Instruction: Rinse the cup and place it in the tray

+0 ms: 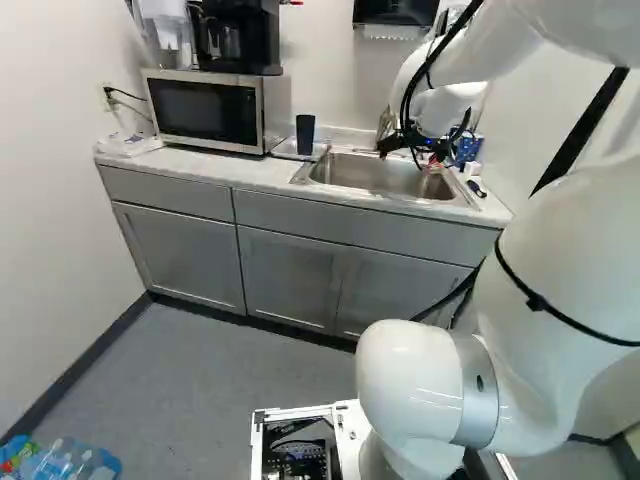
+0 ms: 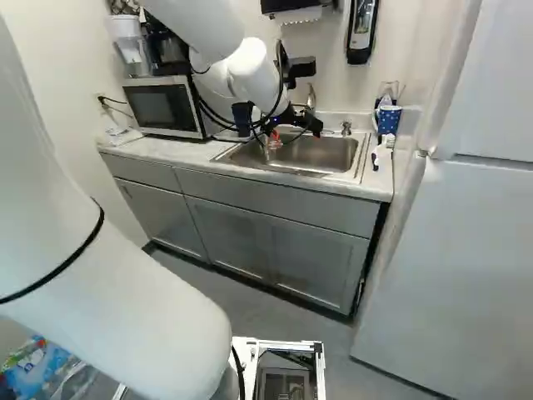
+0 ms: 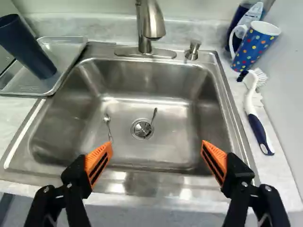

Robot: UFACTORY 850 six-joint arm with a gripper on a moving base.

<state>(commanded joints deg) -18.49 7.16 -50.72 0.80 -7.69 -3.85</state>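
Note:
In the right base view my gripper (image 2: pixel 273 140) hangs over the sink (image 2: pixel 321 154). The wrist view shows the gripper (image 3: pixel 156 144) open wide, nothing between its orange pads, facing the steel basin (image 3: pixel 151 113). A dark blue cup (image 3: pixel 29 47) stands upright on the clear tray (image 3: pixel 21 78), on the counter beside the sink toward the microwave. At the sink's opposite side is a blue mug with coloured dots (image 3: pixel 255 45). The faucet (image 3: pixel 152 23) rises behind the basin between them; no stream shows under its spout.
Two small spoons (image 3: pixel 108 124) lie in the basin near the drain (image 3: pixel 141 128). A soap pump (image 3: pixel 193 49) stands beside the faucet, and a dish brush (image 3: pixel 255 113) lies on the counter. The microwave (image 1: pixel 205 110) is past the tray; a tall white fridge (image 2: pixel 466 250) stands beyond the counter's end.

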